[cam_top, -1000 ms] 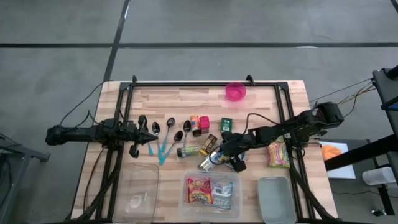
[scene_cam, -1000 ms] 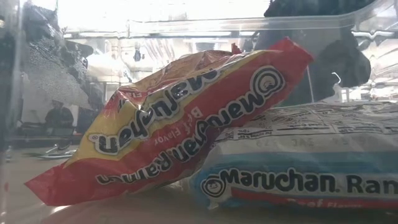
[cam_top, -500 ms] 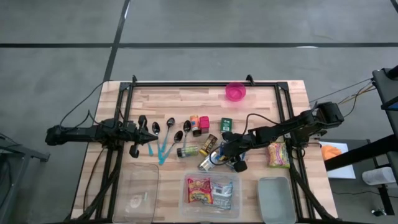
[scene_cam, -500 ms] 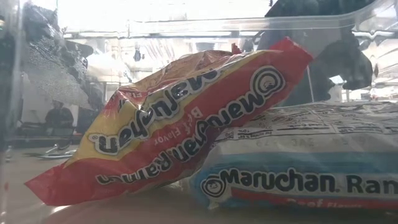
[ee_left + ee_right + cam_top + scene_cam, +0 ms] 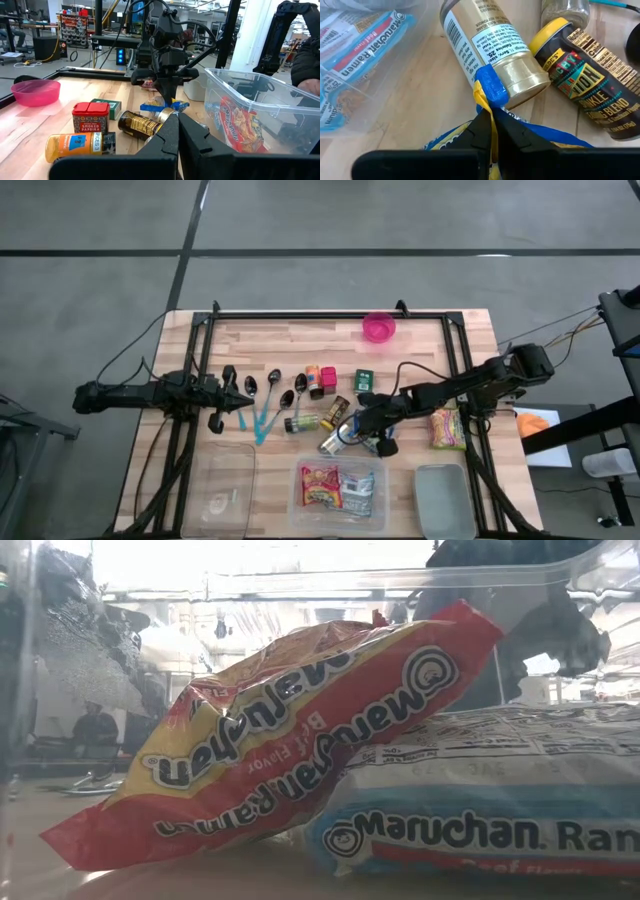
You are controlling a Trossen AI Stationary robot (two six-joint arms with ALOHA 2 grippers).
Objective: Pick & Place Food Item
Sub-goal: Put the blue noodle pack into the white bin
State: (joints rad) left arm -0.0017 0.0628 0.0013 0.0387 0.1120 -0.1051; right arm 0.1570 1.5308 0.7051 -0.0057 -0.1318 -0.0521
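Right tool [image 5: 492,127] pinched shut on blue-yellow packet [image 5: 487,92], mid-tabletop [image 5: 420,330], hemmed by gold can [image 5: 490,45] and clear bin [image 5: 338,492]. Packet's axis unclear. Left tool [image 5: 177,132] shut, empty, near left edge.

A pink bowl [image 5: 378,327] sits at the far edge of the wooden counter [image 5: 280,340]. 4 black spoons [image 5: 262,387] lie in a row at the left, with teal handles. A red tin [image 5: 90,118] and a green box [image 5: 364,380] stand mid-counter. A clear lid [image 5: 218,490] and a grey tray [image 5: 443,500] rest at the near edge
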